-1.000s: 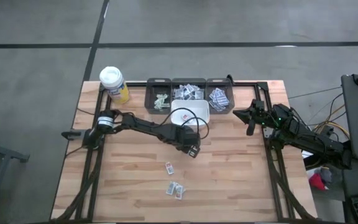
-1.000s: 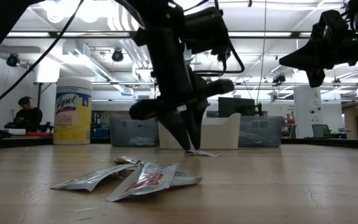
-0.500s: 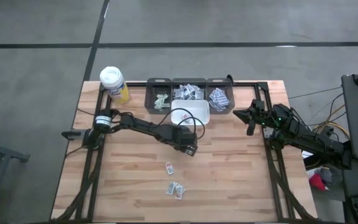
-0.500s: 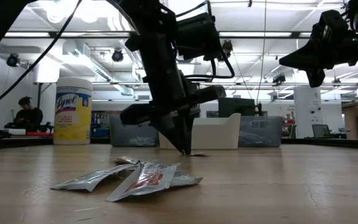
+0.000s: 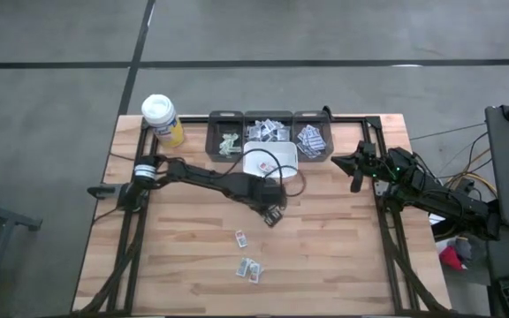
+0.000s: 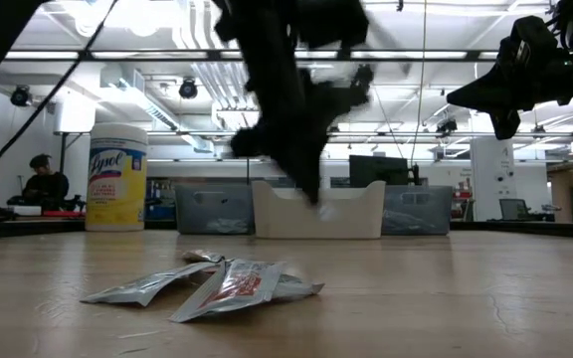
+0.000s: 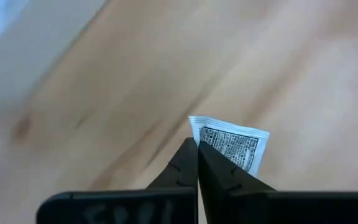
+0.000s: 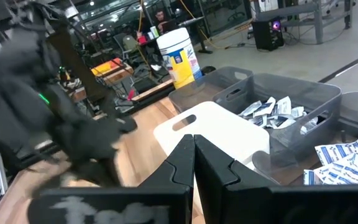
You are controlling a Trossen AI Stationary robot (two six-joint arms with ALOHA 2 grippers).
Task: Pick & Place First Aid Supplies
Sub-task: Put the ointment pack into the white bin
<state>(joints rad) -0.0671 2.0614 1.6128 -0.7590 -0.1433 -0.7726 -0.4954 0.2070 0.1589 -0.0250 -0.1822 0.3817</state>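
From above, the left gripper (image 5: 273, 215) has stayed over where it stood a second ago and hangs just short of the white bin (image 5: 270, 162), while three packets (image 5: 247, 263) lie nearer the table's front edge. At table height the fingers that were pinching at the wood have lifted clear and blur in front of that bin. The left wrist view shows the jaws now fully closed on the corner of a printed packet (image 7: 234, 142), so the pick looks made and the drop is next. The right gripper (image 8: 193, 163), shut and empty, waits by the grey trays (image 8: 291, 99).
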